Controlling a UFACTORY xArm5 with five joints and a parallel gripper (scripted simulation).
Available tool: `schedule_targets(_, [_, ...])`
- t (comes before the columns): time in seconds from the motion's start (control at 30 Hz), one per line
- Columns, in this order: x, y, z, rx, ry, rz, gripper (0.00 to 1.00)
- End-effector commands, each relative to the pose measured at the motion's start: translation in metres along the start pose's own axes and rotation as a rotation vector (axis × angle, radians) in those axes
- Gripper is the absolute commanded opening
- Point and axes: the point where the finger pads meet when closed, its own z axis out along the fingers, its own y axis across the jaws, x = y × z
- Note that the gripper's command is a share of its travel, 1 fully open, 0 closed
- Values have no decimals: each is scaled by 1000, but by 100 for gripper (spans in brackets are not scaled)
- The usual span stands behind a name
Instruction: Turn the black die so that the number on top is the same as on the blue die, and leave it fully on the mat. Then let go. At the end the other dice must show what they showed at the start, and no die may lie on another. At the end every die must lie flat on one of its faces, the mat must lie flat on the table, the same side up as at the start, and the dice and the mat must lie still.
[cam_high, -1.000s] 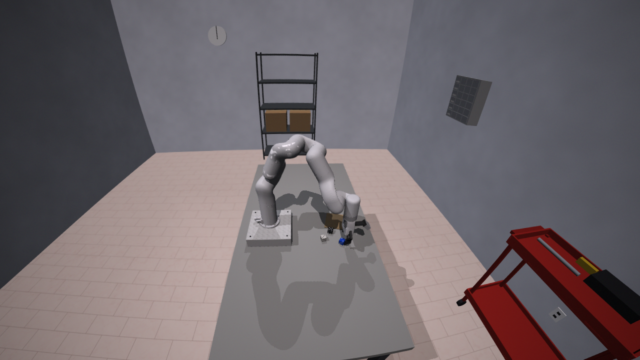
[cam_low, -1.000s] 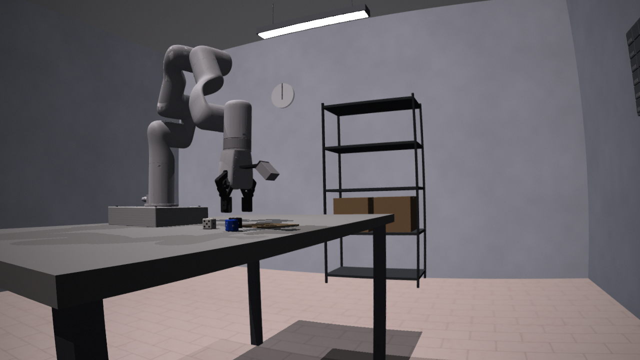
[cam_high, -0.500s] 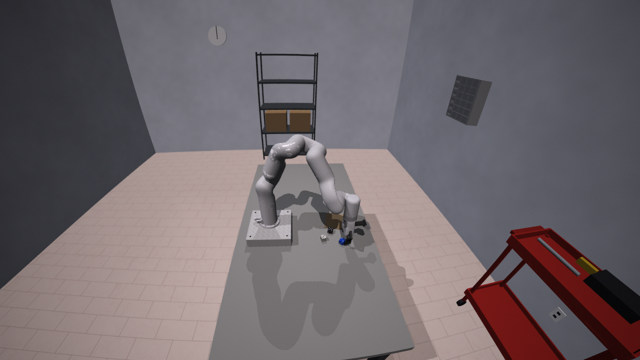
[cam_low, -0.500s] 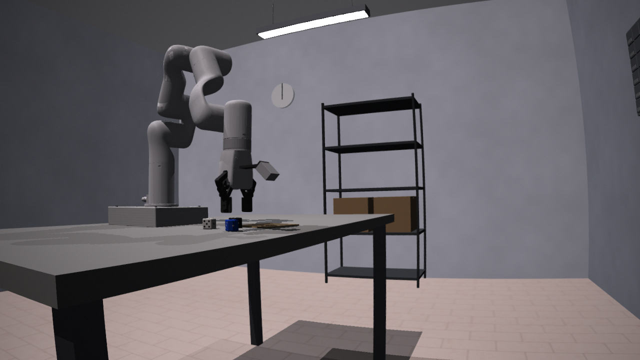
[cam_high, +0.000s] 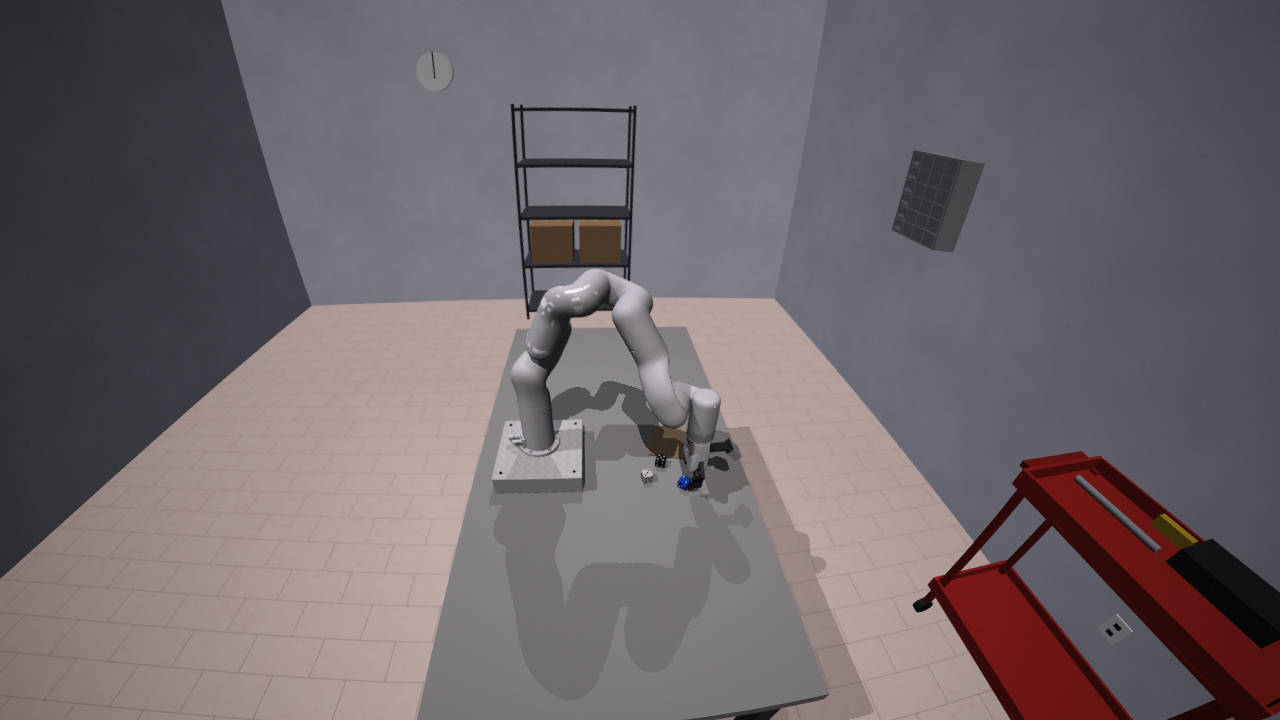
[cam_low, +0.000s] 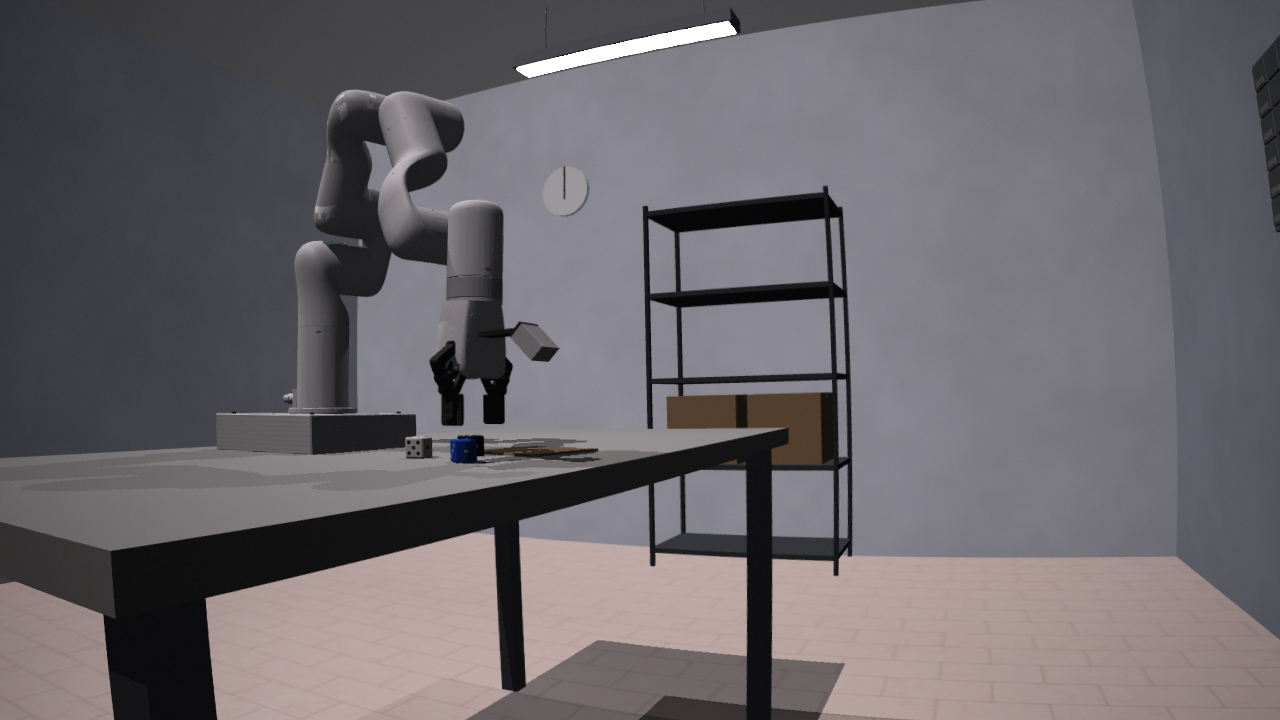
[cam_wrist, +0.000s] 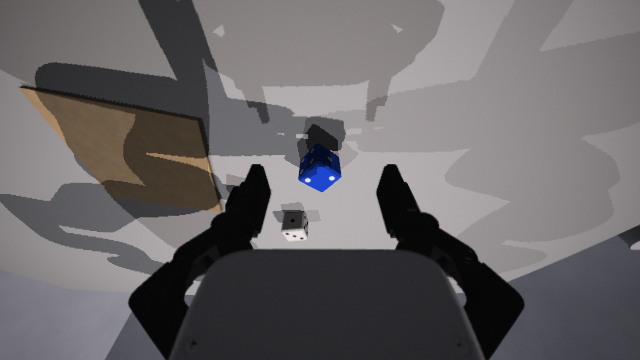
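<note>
The black die (cam_high: 659, 460) lies on the grey table just at the near edge of the brown mat (cam_high: 671, 438). In the exterior view the black die (cam_low: 473, 437) sits right behind the blue die (cam_low: 463, 450). The blue die (cam_high: 684, 482) lies on the bare table. My gripper (cam_low: 472, 413) is open and empty, and hovers a little above the blue die. In the wrist view the blue die (cam_wrist: 320, 168) shows between my fingertips, and the mat (cam_wrist: 125, 150) lies to the left. My left finger hides the black die there.
A white die (cam_high: 646, 476) lies on the table left of the blue die; it also shows in the wrist view (cam_wrist: 294, 226). The arm's base plate (cam_high: 539, 454) stands to the left. A red cart (cam_high: 1136, 582) stands off the table at the right.
</note>
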Motion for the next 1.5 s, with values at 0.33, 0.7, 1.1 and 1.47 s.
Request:
schedule_targets(0.33, [-42,-14,-1,-1,4,0,100])
schedule_targets(0.7, [-106,-34,0,-1,4,0,100])
schedule_targets(1.1, [-106,-34,0,-1,4,0,100])
schedule_targets(1.47, [-106,-34,0,-1,4,0,100])
